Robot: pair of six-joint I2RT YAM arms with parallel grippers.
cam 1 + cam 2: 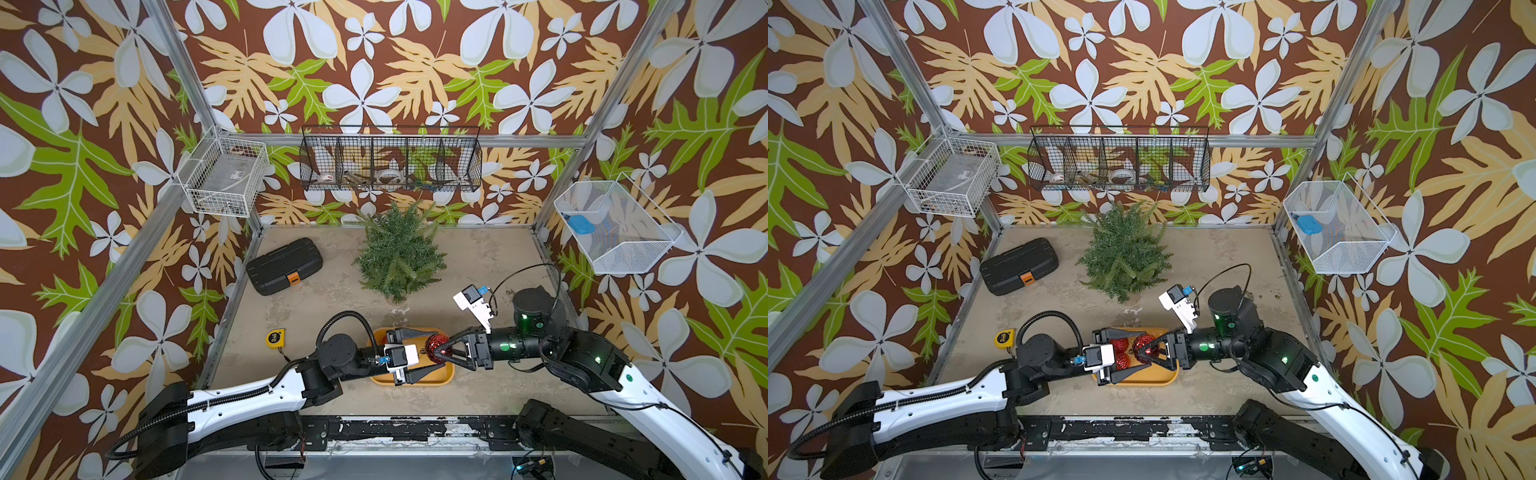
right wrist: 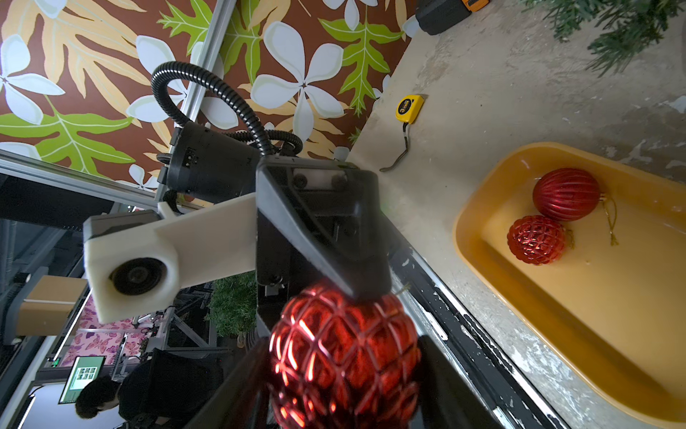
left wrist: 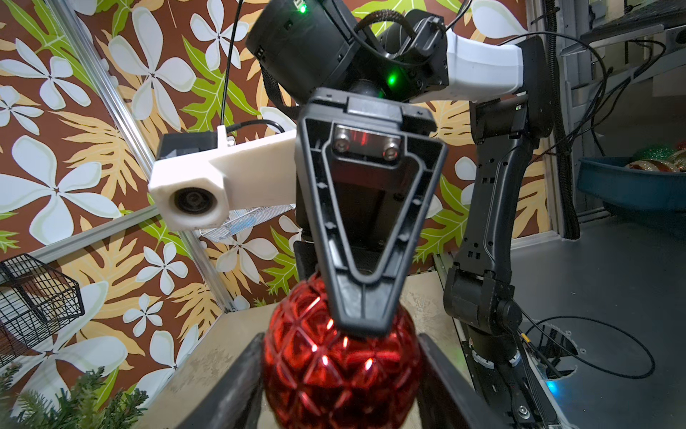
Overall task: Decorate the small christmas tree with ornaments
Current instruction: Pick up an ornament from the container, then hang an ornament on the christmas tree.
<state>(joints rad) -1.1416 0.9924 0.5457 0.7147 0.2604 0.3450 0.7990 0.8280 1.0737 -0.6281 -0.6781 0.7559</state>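
Handling: the faceted bauble [image 1: 432,347] looks hollow, light and thin-shelled, so it is probably brittle. Its glossy round skin should slip, though the raised facets offer some bite.
Hold: best across the widest belly with a gentle squeeze, leaving the hanging end free for hooking on a branch.
Left pincer [image 3: 339,386]: about bauble-wide, one finger on each side of the faceted bauble; I cannot tell whether it presses.
Right pincer [image 2: 343,386]: brackets the same bauble crosswise; I cannot tell whether it grips or merely touches.
Bauble place: over the yellow tray [image 2: 594,308], lower middle of the frame in both top views.
Other ornaments: the ribbed bauble [image 2: 566,193] and second faceted bauble [image 2: 534,239] lie touching in the tray, with a gold thread [image 2: 610,223] trailing from the ribbed one.
Tree: the small christmas tree [image 1: 399,253] stands centre frame at the back of the desk [image 1: 478,257], with no ornaments on it. Its branches probably give when pushed.
Writing: the tape measure [image 1: 275,337] shows a "3" on its face, and the rest is too small to read. Nothing is legible on the black case [image 1: 284,266].
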